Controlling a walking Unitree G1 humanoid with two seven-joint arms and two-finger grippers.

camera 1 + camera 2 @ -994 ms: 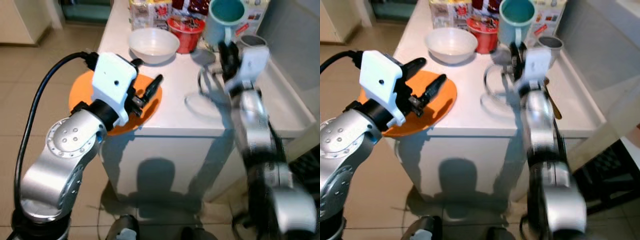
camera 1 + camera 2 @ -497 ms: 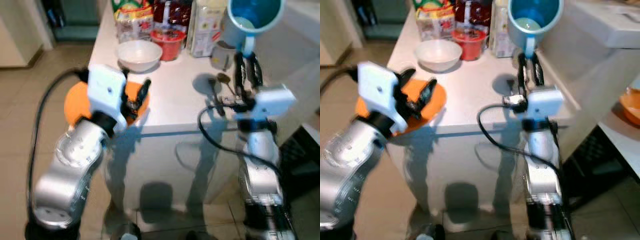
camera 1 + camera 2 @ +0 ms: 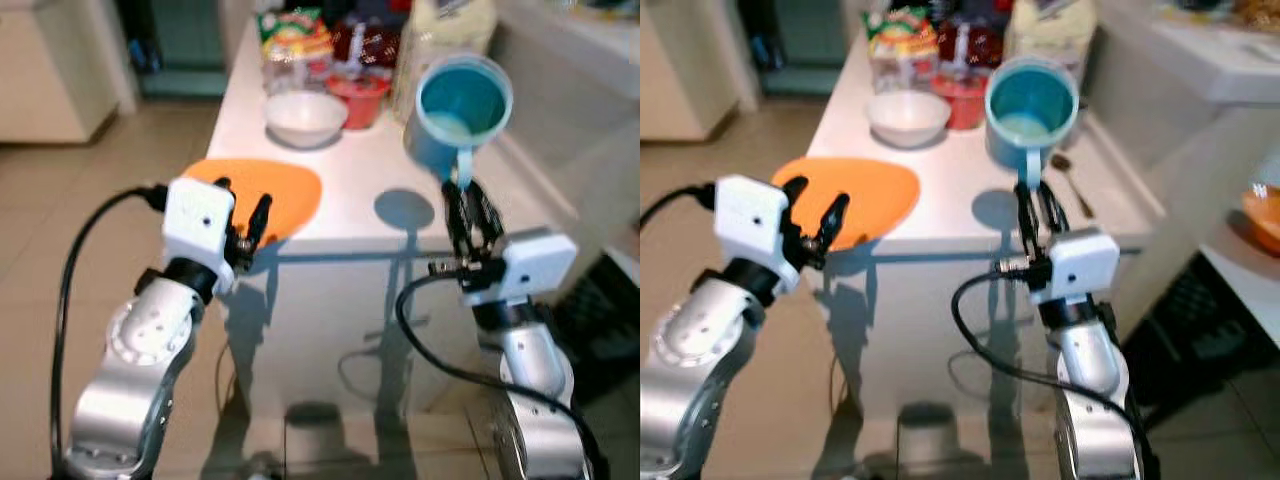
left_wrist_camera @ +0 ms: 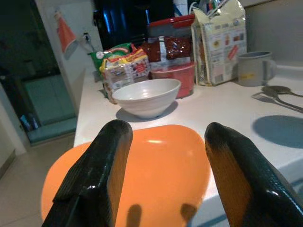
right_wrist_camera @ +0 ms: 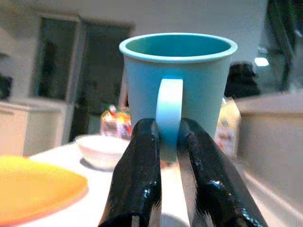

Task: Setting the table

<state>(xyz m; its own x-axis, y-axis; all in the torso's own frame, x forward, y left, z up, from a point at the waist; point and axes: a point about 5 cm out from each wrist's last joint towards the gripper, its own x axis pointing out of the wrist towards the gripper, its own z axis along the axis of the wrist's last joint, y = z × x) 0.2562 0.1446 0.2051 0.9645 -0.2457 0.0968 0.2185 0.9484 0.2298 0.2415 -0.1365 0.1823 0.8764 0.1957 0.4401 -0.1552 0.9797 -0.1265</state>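
A teal mug [image 3: 457, 112] hangs upright in the air over the white counter's right part, and my right gripper [image 3: 470, 205] is shut on its handle [image 5: 169, 113]. An orange plate [image 3: 272, 193] lies on the counter's near left corner, jutting over the edge. My left gripper [image 3: 243, 222] is open just in front of and above the plate's near rim, its two black fingers [image 4: 102, 175] apart with nothing between them. A white bowl [image 3: 306, 115] sits on the counter behind the plate.
At the counter's [image 3: 370, 215] back stand a red tub [image 3: 359, 95], snack bags [image 3: 295, 42], a carton and a grey cup [image 4: 255, 67]. A spoon [image 3: 1073, 185] lies near the right edge. Tiled floor lies left of the counter; another table with an orange bowl [image 3: 1262, 215] is right.
The camera has pulled back and shifted. The mug, held by my right gripper, now sits nearer over the counter. My left gripper has drawn back off the orange plate to its near rim.
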